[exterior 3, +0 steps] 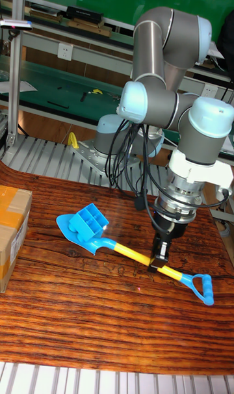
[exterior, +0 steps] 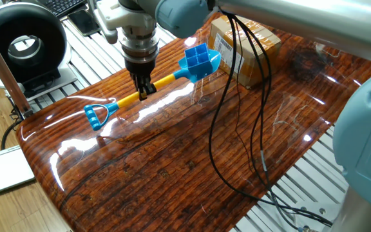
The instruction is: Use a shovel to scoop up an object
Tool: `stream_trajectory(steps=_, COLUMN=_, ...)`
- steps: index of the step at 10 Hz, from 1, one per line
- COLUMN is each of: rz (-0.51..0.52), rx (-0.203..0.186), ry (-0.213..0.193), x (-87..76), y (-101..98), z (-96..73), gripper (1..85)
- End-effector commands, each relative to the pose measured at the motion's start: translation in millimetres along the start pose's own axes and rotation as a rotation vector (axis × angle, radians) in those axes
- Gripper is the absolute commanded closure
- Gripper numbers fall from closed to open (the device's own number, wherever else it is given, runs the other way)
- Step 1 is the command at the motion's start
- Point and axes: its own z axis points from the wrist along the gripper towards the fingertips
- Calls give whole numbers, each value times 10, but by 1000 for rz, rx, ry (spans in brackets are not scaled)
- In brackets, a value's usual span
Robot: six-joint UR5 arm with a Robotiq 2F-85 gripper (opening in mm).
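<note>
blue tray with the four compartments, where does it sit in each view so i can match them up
Fixed view: the blue tray is upper centre, on the shovel blade, left of the cardboard box.
Tall fixed view: the blue tray is left of centre, on the blade, right of the box.
Shared landmark: the gripper shut on the yellow shaft, between tray and blue loop handle.

gripper (exterior: 145, 88) grips shovel (exterior: 152, 86) carrying tray (exterior: 197, 59).

The glossy striped brown wooden table (exterior: 172, 161) is viewed obliquely from above in the fixed view; it (exterior 3: 97, 329) is faced lower, from the opposite side, in the tall view. Both share it.
</note>
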Motion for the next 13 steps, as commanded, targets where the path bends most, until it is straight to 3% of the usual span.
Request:
stream_trajectory(steps=1, rz=20, rx=11, ry=-29, x=-204, y=-46, z=84, gripper=843)
stream_trajectory(steps=3, rz=38, rx=21, ry=-46, x=-395, y=-46, z=176, gripper=843)
stream_trajectory(steps=4, rz=41, rx=28, ry=-40, x=-406, y=-56, z=192, gripper=843)
stream_trajectory(steps=5, rz=32, rx=30, ry=-20, x=-319, y=-65, z=180, gripper=843)
stream_trajectory(steps=7, rz=2, rx=15, ry=-11, x=-298, y=-25, z=182, gripper=843)
stream_trajectory(steps=13, rz=6, rx=13, ry=-43, x=-382, y=-19, z=179, gripper=843)
